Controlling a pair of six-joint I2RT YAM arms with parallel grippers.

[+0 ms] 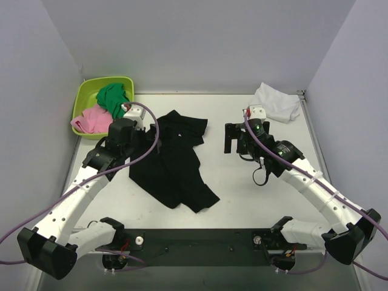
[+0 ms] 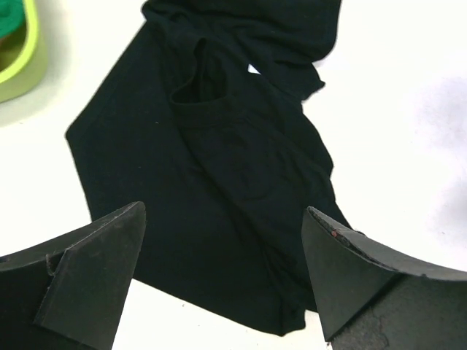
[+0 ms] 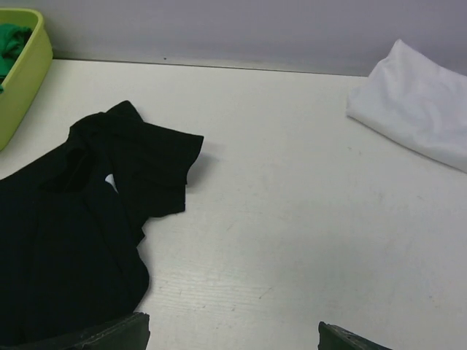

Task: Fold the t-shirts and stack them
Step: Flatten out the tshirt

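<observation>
Finding: the black t-shirt [image 1: 173, 160] lies crumpled and unfolded on the worktop [image 1: 242, 194], centre-left of the overhead frame. Its long axis runs diagonally, from the collar end at upper centre down towards lower centre. In the left wrist view the neck opening [image 2: 197, 80] and a small white neck label [image 2: 252, 69] sit in the upper half of the frame.

The white t-shirt [image 1: 277, 103] rests as a compact bundle at upper right, well apart from the black one. Whether it is properly folded cannot be told.

Left tool [image 2: 222, 211]: fingers spread wide, nothing between them, poised over the black garment's left side. Right tool [image 1: 233, 138]: likewise spread and empty, standing to the right of the black shirt with bare worktop between. The white bundle lies beyond it, up and to the right.

Pose: the left arm [image 1: 79, 194] reaches up from lower left, wrist angled towards the cloth, well above it. The right arm [image 1: 315, 182] extends from lower right, tool facing across the worktop.

Assessment: the left arm is nearer the black shirt. The right would need to move leftward to reach the shirt's right edge
</observation>
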